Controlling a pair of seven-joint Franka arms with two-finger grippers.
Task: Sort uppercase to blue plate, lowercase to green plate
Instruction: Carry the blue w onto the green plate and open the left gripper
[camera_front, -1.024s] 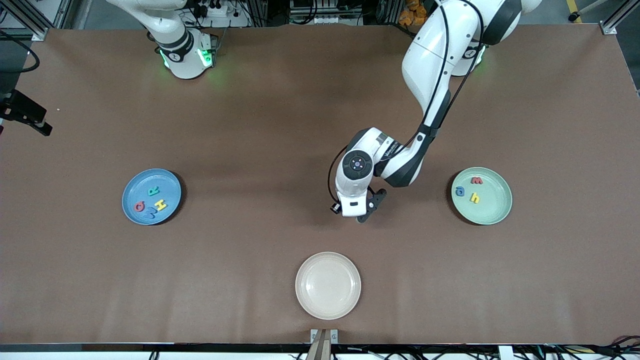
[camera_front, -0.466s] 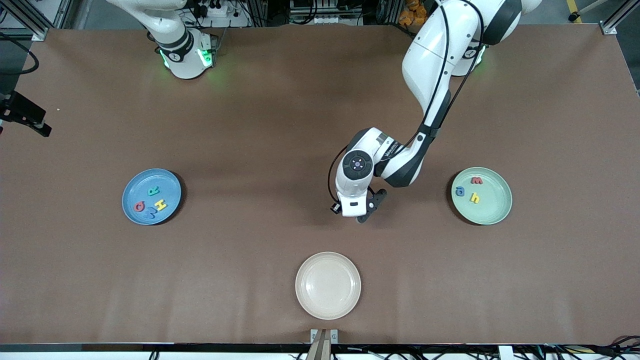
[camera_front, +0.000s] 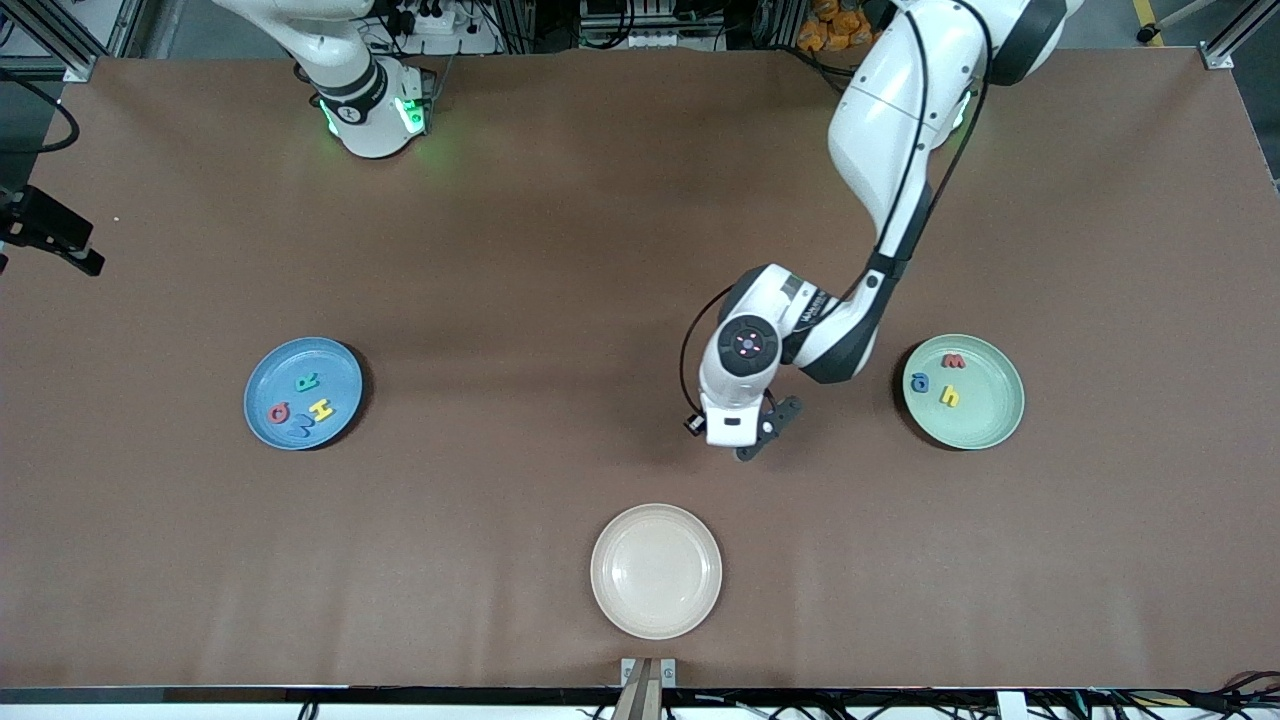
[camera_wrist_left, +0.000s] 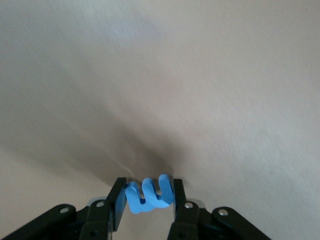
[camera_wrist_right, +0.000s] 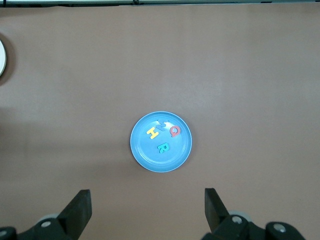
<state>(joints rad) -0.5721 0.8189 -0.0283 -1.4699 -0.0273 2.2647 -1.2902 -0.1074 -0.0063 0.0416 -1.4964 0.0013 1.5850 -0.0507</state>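
brown table (camera_front: 560, 230), left gripper (camera_wrist_left: 148, 200) aloft pinching blue m (camera_wrist_left: 149, 194), right gripper (camera_wrist_right: 147, 210) spread

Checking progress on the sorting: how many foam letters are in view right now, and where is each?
8. Four lie in the blue plate: red G, green R, yellow H, blue M. Three lie in the green plate: blue a, red w, yellow h. One blue m is in the left hand.

Uppercase (camera_front: 300, 404) in blue plate (camera_front: 262, 372); lowercase (camera_front: 940, 380) in green plate (camera_front: 990, 420).

Probably a robotics lab: aluminium frame posts (camera_front: 45, 35), cable tangle (camera_front: 640, 25) edging table (camera_front: 560, 200).
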